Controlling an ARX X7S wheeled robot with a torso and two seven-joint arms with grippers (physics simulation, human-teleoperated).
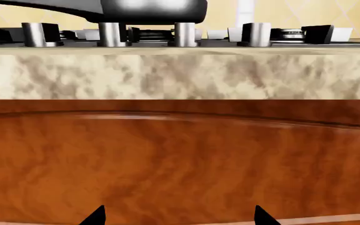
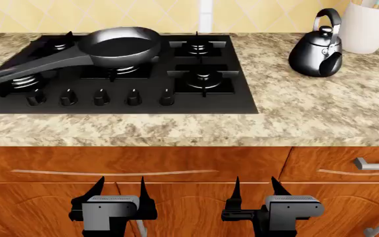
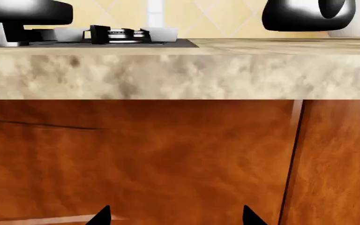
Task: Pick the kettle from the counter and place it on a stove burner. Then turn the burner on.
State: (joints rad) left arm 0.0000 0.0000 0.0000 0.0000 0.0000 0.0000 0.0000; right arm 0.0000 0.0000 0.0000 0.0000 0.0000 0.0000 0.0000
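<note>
With our left gripper [image 2: 119, 190] and right gripper [image 2: 254, 190] both spread and empty below the speckled granite counter [image 2: 308, 113], we risk toppling the glossy dark-steel kettle [image 2: 317, 49] far right beside the white crock [image 2: 374, 27].

I see the kettle [image 2: 318, 49] upright on the granite table [image 2: 308, 108], right of the black hob [image 2: 242, 101], beside a white jar [image 2: 374, 27]. A frying pan [image 2: 120, 44] sits on the hob. Both my grippers hang open below, before the cabinets [image 2: 176, 168].
</note>
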